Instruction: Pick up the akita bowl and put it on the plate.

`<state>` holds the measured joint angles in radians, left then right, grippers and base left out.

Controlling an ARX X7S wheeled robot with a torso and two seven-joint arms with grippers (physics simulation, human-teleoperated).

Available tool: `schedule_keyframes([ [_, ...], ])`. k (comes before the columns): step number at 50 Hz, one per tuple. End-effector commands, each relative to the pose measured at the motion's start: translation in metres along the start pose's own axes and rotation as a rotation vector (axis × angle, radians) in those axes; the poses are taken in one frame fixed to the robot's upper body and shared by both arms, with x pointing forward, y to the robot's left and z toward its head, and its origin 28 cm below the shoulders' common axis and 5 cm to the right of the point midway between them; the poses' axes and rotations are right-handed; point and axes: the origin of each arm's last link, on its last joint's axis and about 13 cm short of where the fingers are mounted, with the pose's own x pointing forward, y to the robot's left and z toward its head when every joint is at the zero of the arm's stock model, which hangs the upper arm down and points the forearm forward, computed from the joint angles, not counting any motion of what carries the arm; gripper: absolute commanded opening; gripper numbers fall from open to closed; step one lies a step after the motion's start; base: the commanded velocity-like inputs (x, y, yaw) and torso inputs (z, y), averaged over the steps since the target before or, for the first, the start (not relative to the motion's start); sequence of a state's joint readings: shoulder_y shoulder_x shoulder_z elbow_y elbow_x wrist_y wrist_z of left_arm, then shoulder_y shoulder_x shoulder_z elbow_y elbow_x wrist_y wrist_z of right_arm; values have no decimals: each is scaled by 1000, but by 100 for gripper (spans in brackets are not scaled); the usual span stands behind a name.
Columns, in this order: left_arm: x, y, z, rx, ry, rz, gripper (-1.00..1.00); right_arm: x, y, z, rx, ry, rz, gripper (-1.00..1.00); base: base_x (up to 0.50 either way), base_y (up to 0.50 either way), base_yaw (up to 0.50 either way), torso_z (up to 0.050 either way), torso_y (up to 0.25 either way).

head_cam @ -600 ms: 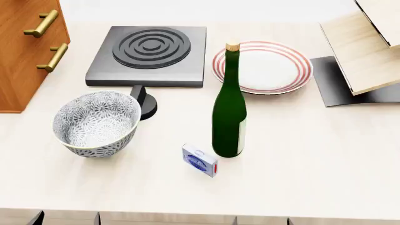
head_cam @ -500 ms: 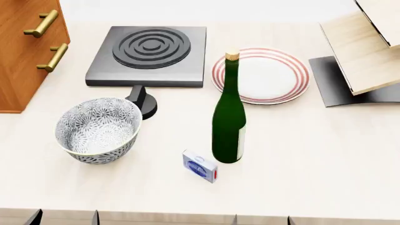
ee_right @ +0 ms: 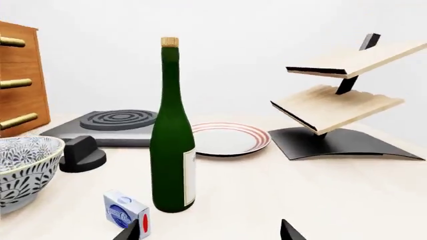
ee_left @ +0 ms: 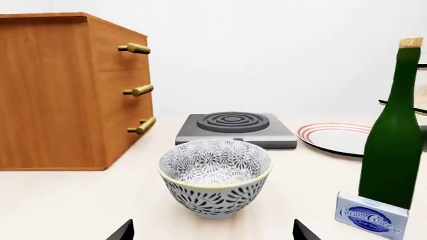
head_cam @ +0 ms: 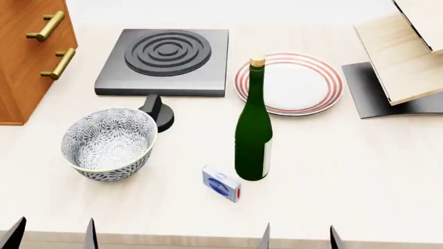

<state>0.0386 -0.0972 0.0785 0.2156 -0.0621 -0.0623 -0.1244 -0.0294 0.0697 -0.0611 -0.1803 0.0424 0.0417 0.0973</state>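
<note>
Bowl [head_cam: 109, 143] upright on pale surface [head_cam: 346, 171], front-left, near cabinet [head_cam: 28, 57]; deep, round, grey floral glaze. Plate [head_cam: 289, 83] flat, red-ringed, farther back right, w/ tall green bottle [head_cam: 253, 124] between, prob. a hazard en route. Left claw [head_cam: 52, 236] & right claw [head_cam: 298, 238] both spread apart, empty, low at near edge.

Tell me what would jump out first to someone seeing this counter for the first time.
Probably the tall green bottle, upright in the middle of the counter with a small blue and white box at its base. Next, the akita bowl with its dense grey floral pattern, at the left in front of the dark stove burner, and the plate with red rings behind the bottle. Both grippers, left and right, show open at the near edge.
</note>
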Motion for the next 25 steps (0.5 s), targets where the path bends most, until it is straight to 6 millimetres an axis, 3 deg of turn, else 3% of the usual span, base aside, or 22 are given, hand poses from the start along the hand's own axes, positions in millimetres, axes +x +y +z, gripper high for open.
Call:
schedule_keyframes([
  [1,-8,0,32,-5,-88,-7,100,-6,-2,28,7,-85,-15,100,0,0,0,0,0],
  [12,-20,4,55,-3,-178,17,100,-18,-4,49,23,-155,-11,100,0,0,0,0,0],
  [25,-21,10,58,-19,-198,43,100,-18,-8,49,27,-157,-29,100,0,0,0,0,0],
])
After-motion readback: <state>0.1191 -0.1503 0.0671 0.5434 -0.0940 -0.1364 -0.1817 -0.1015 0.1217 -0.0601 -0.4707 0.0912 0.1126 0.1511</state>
